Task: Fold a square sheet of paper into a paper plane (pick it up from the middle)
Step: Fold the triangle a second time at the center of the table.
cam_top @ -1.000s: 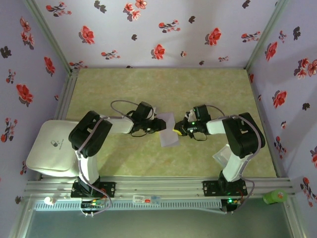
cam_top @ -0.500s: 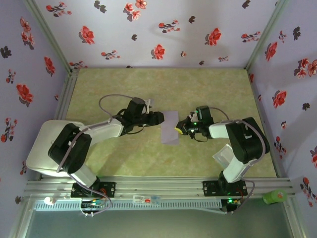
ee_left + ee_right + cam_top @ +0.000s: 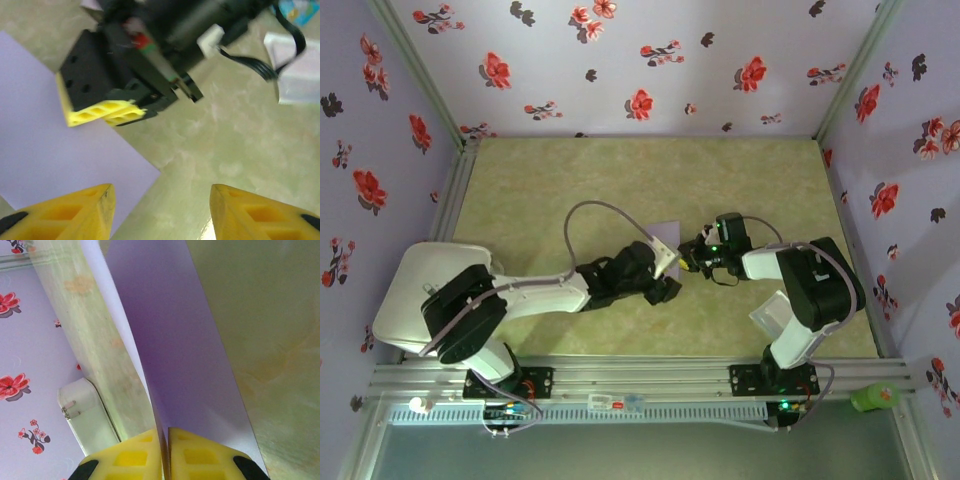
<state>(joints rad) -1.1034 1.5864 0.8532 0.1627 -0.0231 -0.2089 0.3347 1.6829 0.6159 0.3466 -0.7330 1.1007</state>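
The square sheet of paper [image 3: 665, 236] is pale lavender and lies mid-table, its near part hidden under my left arm. My right gripper [image 3: 687, 263] is shut on the sheet's right edge. In the right wrist view the paper [image 3: 175, 340] runs away from the pinched fingertips [image 3: 200, 455], with a paler layer to its left. My left gripper [image 3: 160, 202] is open and holds nothing. It hovers over the sheet's corner [image 3: 50, 150] and bare mat, facing the right gripper's yellow fingers [image 3: 102, 112]. A paper plane is out of view.
A white pad [image 3: 425, 300] sits at the near left. A whitish translucent plastic square [image 3: 768, 312] lies by the right arm's base, with a small light-blue card [image 3: 300, 10] close to it. A green object [image 3: 876, 397] rests on the front rail. Floral walls enclose the green mat [image 3: 570, 180].
My left arm has let go at the sheet's left edge and swung toward the near side, now lying over the sheet's near part with its jaws wider. The right gripper has kept its hold.
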